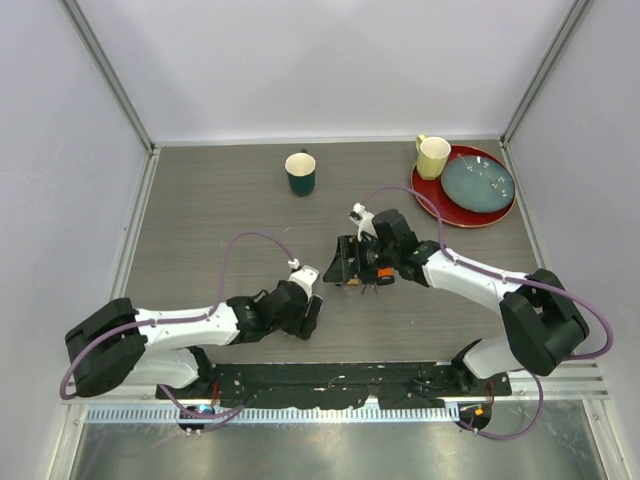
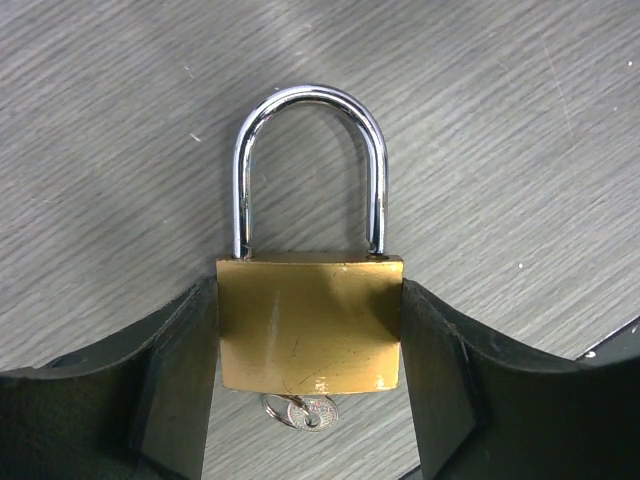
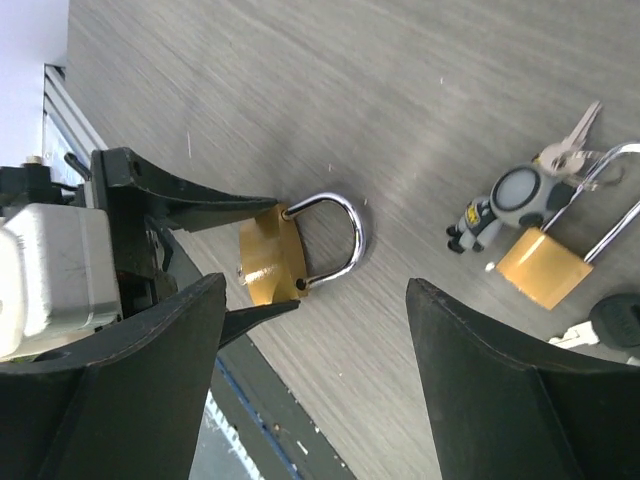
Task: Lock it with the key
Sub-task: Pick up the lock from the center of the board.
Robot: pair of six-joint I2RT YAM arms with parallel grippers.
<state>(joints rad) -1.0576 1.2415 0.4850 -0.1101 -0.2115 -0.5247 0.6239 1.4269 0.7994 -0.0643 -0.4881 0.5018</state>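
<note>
My left gripper (image 2: 308, 300) is shut on a brass padlock (image 2: 310, 325), one finger on each side of its body, low over the table. Both legs of its steel shackle (image 2: 310, 100) meet the body. A small silver key (image 2: 312, 411) on a ring shows at the padlock's underside. In the top view the left gripper (image 1: 305, 318) is near the front centre. My right gripper (image 1: 345, 262) is open and empty, a little beyond it. The right wrist view shows its jaws wide apart around (image 3: 315, 300), with the held padlock (image 3: 275, 255) just ahead.
A second brass padlock (image 3: 540, 268) with loose keys (image 3: 570, 140) and a small toy figure (image 3: 500, 205) lies under the right arm. A green mug (image 1: 300, 173), a yellow cup (image 1: 432, 156) and a red plate (image 1: 420, 185) with a blue dish (image 1: 478, 183) stand at the back.
</note>
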